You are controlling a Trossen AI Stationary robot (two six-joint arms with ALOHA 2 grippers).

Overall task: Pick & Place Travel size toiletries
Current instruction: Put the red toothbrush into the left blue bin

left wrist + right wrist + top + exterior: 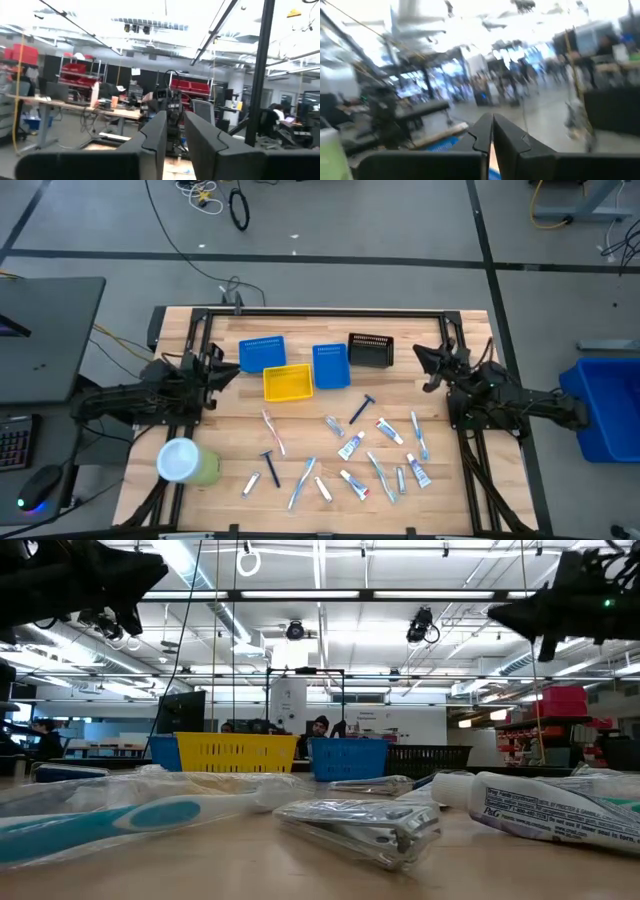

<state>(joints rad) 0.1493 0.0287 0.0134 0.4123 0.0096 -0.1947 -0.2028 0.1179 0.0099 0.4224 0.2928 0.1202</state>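
Note:
The travel size toiletries lie scattered on the near half of the wooden table: a dark blue razor [362, 409], white tubes [350, 445], blue-white toothbrushes [418, 432] and another razor [268, 464]. The low view shows a toothbrush [120, 820] and a white tube [560, 810] up close. My left gripper [225, 370] hangs above the table's left side, its fingers a little apart [175, 125] and empty. My right gripper [428, 367] hangs above the right side, shut [492, 122] and empty. Both are raised clear of the items.
Two blue bins [262, 353] [331, 366], a yellow bin [288, 382] and a black bin [370, 350] stand at the table's far middle. A big green cylinder with a white lid [185, 462] stands at the near left. People sit in the room beyond.

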